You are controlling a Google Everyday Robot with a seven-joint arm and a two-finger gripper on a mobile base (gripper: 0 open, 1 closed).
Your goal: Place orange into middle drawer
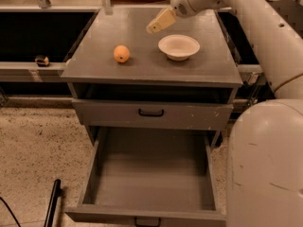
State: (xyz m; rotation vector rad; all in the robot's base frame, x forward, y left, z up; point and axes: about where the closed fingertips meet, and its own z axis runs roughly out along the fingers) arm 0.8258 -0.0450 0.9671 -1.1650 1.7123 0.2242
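The orange (121, 54) lies on the left part of the grey cabinet's top (142, 67). My gripper (160, 21) hangs above the back of the top, to the right of and behind the orange, clear of it and holding nothing I can see. The middle drawer (150, 174) is pulled out wide below, and its grey box is empty. Its black handle (147, 221) shows at the bottom edge. The uppermost drawer (151, 113), with a black handle and a chipped front, is closed.
A cream-white bowl (179, 47) stands on the top right of the orange, just below the gripper. My arm (255, 27) and body (267, 164) fill the right side. A black rod (51, 205) lies on the speckled floor at lower left.
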